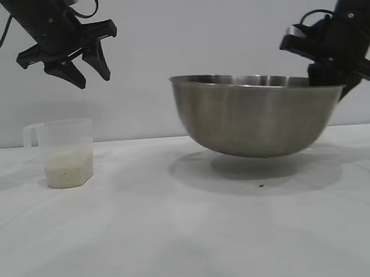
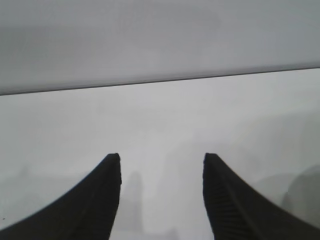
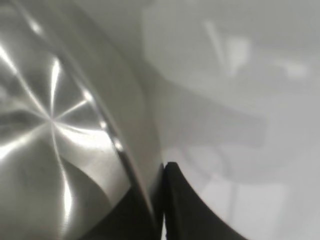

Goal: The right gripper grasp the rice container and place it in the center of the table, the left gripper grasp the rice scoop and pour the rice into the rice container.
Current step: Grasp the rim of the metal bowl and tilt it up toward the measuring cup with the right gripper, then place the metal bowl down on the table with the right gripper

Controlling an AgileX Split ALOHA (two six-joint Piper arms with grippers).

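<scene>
We judge the task to be in its 1st part, with most of the work still ahead. The right gripper (image 1: 332,74) is clamped on the rim of the rice container (image 1: 256,115) at its right-hand side in the exterior view; in the right wrist view we see the thin steel rim pinched between the 2 dark fingers (image 3: 187,210), 1 inside the bowl and 1 outside. The rice container hangs clear of the bench (image 1: 178,227), slightly tilted, with its shadow lying on the surface beneath it, so it is lifted but not yet set down. It sits right of the middle of the bench, so we reckon the placing at the centre is not finished.

The 2nd part is untouched. The rice scoop (image 1: 65,152) stands upright on the bench at the left, well apart from the rice container, its loop handle turned to the left. The rice (image 1: 69,169) fills only its lower part, and we see no grains in or around the bowl. The left gripper (image 1: 83,60) hovers above the scoop with its fingers spread and nothing between them; the left wrist view shows only bare bench between the 2 fingertips (image 2: 107,200).

What remains, as we read it: lowering and releasing the rice container at the centre, then grasping the scoop and pouring.
</scene>
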